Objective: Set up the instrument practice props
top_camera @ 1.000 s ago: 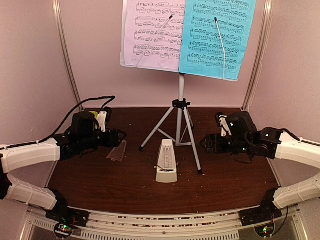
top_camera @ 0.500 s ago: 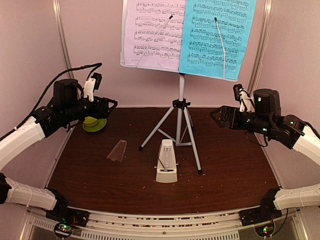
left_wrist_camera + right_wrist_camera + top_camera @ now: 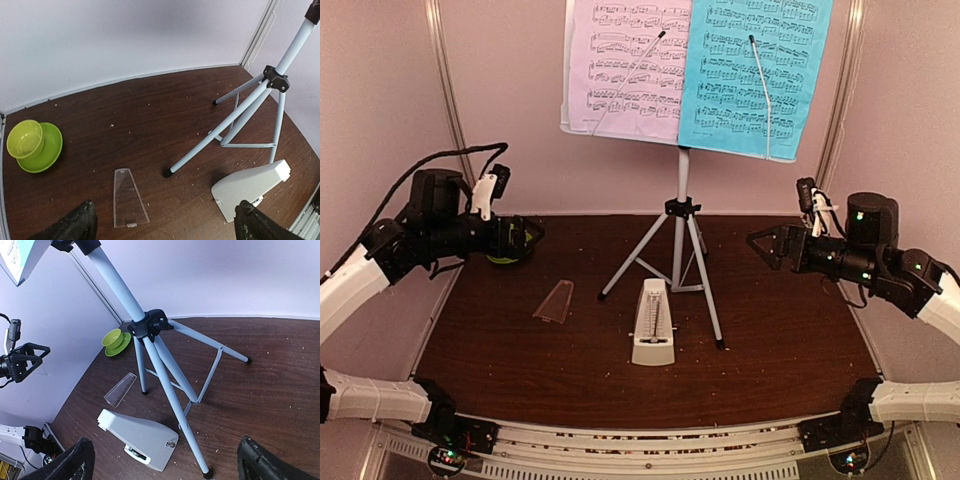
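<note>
Left gripper (image 3: 527,238) and right gripper (image 3: 758,245) hover at either side, jaws apart, nothing held. Nearest: small white pyramid metronome (image 3: 653,322) upright, its clear plastic front cover (image 3: 554,301) flat on the table to its left, apart. Behind: silver tripod stand (image 3: 682,240) carrying lilac sheet-music page (image 3: 625,70) beside cyan sheet-music page (image 3: 755,75). Setup looks done; the next move probably means parking the arms clear of the tripod legs.

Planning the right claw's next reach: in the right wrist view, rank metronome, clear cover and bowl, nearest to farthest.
1. Metronome, table centre.
2. Cover, farther left, lying flat.
3. Bowl, far-left back corner.
</note>
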`<state>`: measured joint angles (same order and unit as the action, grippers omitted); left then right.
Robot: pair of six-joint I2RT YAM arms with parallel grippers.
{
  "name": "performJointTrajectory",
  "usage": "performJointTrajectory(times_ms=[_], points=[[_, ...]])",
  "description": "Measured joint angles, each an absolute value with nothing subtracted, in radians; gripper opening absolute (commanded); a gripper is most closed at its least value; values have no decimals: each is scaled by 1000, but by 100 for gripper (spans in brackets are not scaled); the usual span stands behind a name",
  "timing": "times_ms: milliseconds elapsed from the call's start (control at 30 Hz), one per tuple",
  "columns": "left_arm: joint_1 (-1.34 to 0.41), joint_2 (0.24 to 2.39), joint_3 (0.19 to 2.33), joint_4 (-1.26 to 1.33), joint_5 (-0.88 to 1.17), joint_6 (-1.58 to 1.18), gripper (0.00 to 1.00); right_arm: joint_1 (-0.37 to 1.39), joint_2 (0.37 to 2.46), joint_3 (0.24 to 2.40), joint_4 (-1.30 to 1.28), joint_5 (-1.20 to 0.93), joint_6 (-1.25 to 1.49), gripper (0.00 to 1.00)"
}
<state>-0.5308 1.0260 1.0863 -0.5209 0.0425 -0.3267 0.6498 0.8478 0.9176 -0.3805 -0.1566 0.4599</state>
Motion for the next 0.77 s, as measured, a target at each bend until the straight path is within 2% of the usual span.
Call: performJointTrajectory(times_ms=[533, 767], points=[[-531, 914, 697, -600, -15, -608, 98, 650, 646, 532, -361, -144, 574, 100], [-531, 928, 643, -583, -16, -661, 98, 650, 599, 444, -355, -132, 623, 100]])
